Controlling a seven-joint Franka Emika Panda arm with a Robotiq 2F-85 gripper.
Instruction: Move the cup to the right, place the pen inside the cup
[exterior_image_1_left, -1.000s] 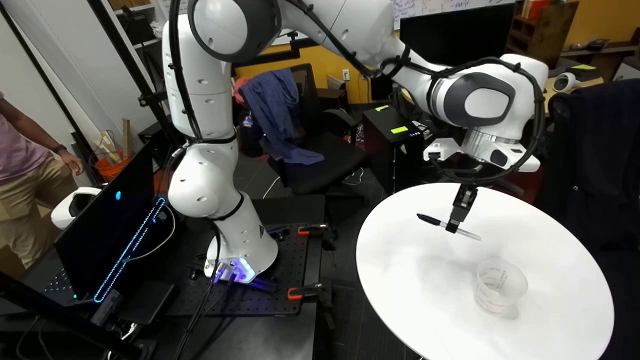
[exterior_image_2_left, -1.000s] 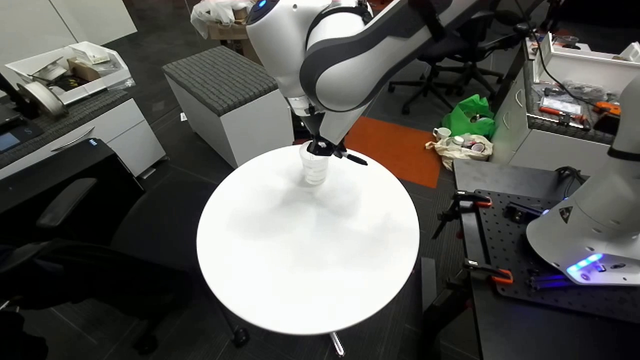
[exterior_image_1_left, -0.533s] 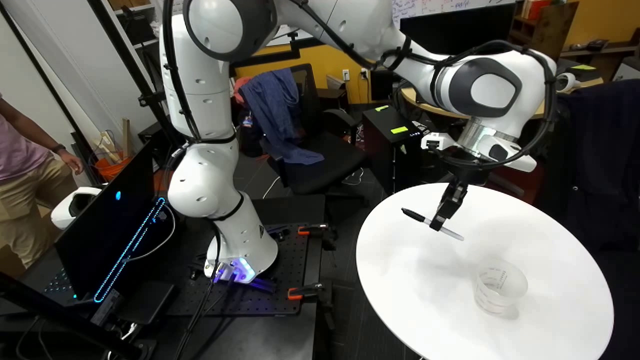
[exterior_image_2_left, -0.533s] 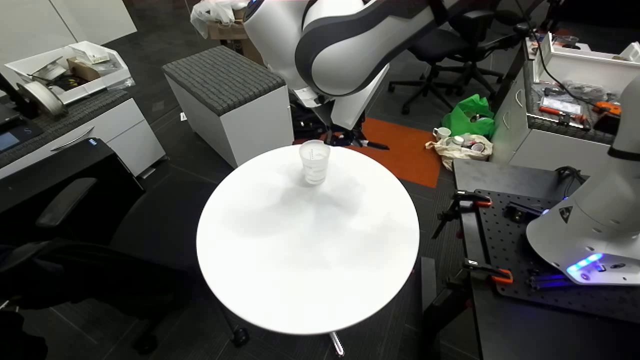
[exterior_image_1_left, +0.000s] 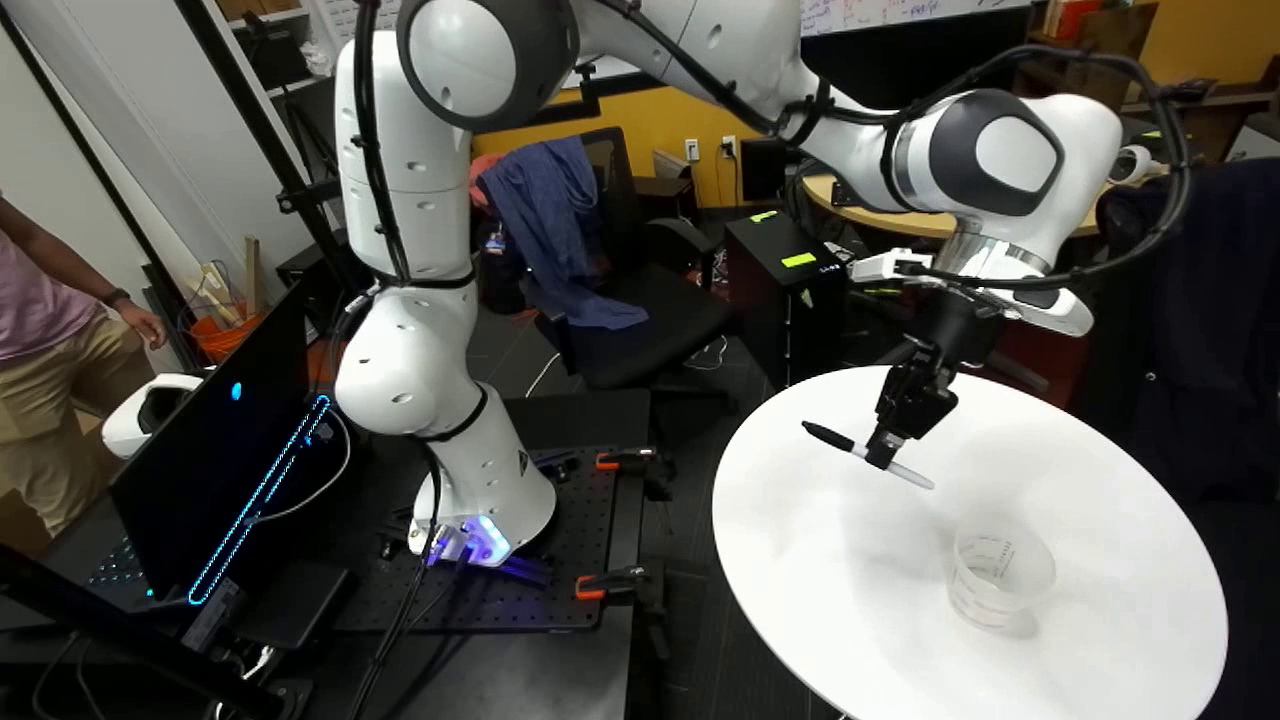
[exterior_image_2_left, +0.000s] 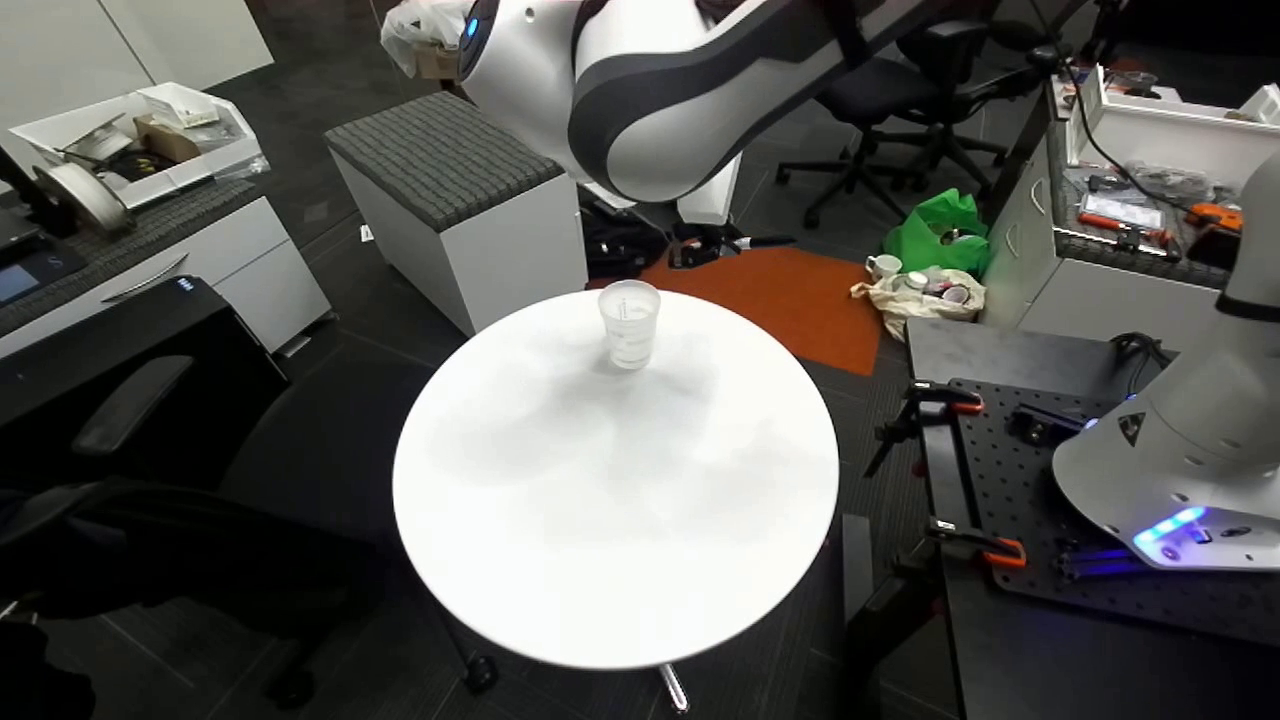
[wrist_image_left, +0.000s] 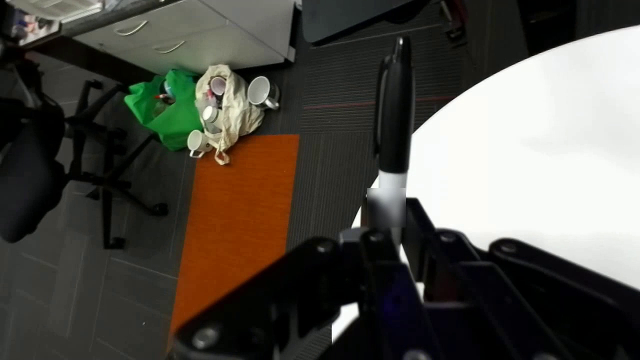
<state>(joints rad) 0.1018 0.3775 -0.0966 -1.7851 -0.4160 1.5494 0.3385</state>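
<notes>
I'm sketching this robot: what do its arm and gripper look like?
The arm is white and rounded, with dark grey panels, black cables strapped along it and blue-violet light at its base. The gripper is black, with jointed fingers.

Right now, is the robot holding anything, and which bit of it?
Yes, the pen: the end effector grips its pale barrel, near the pen's middle, with the black cap sticking out on one side.

There is one claw (exterior_image_1_left: 882, 453), one pen (wrist_image_left: 395, 110), one clear cup (exterior_image_2_left: 630, 325) and two clamps (exterior_image_1_left: 628, 578).
</notes>
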